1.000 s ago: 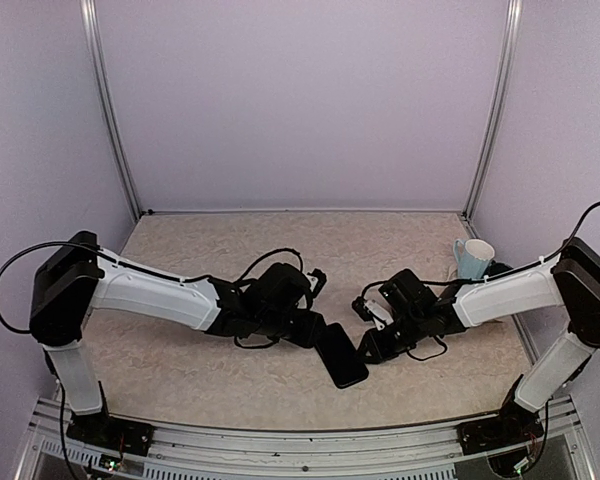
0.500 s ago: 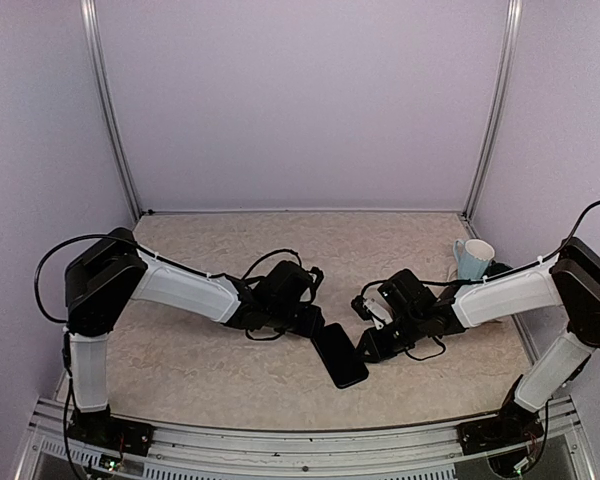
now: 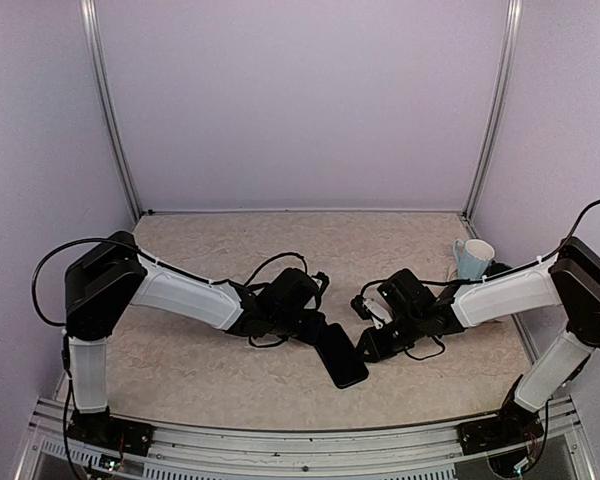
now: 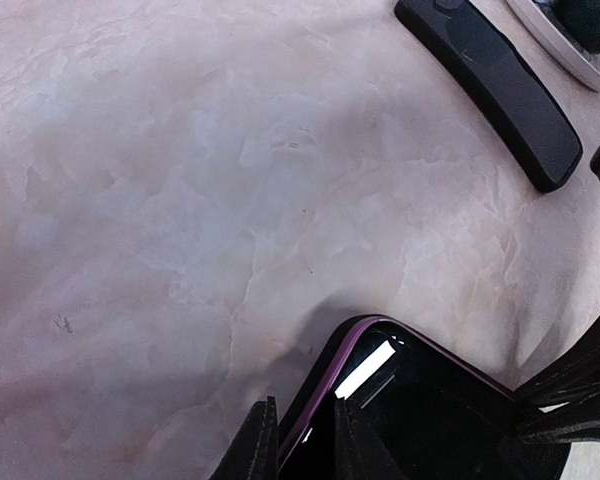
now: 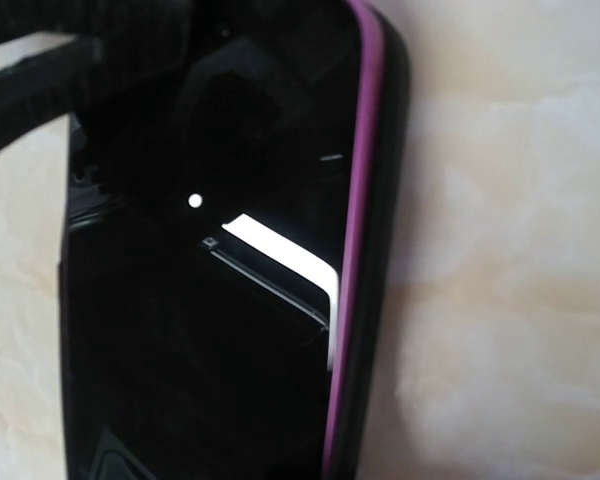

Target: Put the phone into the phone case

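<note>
Marbled table; phone cropped in wrist views. Left gripper is parted at its corner; right gripper at opposite edge, grip I can't read.

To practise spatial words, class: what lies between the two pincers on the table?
The phone lies between the left pincer and the right pincer, clearest in the top view.

The phone shows a glossy black face (mirror-bright); the table looks matt, stone-patterned.
</note>
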### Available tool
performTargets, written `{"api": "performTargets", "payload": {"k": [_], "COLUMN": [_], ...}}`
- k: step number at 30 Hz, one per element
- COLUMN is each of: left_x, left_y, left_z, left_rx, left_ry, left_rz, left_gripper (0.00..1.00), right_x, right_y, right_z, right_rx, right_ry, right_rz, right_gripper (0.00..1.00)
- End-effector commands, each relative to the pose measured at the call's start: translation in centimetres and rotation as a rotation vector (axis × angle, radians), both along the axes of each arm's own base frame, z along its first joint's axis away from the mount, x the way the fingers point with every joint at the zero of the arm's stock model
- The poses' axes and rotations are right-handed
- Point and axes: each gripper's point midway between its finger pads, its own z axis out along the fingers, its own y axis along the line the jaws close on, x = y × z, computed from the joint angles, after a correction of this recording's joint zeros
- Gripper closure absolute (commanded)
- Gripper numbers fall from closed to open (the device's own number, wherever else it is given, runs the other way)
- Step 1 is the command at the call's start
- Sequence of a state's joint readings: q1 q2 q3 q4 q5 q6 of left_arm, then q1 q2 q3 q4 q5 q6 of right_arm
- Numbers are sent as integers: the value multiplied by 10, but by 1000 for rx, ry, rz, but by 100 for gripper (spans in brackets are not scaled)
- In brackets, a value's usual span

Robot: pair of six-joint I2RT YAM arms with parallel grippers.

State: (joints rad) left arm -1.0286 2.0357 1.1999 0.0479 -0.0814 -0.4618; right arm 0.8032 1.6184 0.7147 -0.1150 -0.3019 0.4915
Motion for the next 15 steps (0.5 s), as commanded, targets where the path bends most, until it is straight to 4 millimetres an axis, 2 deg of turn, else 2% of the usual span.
{"api": "performTargets", "payload": {"k": [1,3,5,8,10,15], "left_x": [-26,-31,-41,-70,-84,-110], "left_y": [11,14,10,-5,-8,7], "left_z": [-25,-38,-42,-41,-48,-88], "left_rx": [113,135,134,136,168,258], "left_ry": [76,115,134,152,167,297], "left_rz": [-34,-48,-93,-213,-265,-318], "left_gripper": [81,82,82,81,81,84], "right_x": [-23,-22,-20,-18,-17,-12], "right_y": [-45,-46,-46,-44,-42,-38], "right_z": [-53,-51,-50,-47,-46,-40], "right_rx": [-244,-246,-251,-243,-238,-229], "right_ry": [77,69,63,60,58,50], "right_rz": [-23,-26,-30,-35,-36,-43], "right_gripper": [86,85,85,85,85,85]}}
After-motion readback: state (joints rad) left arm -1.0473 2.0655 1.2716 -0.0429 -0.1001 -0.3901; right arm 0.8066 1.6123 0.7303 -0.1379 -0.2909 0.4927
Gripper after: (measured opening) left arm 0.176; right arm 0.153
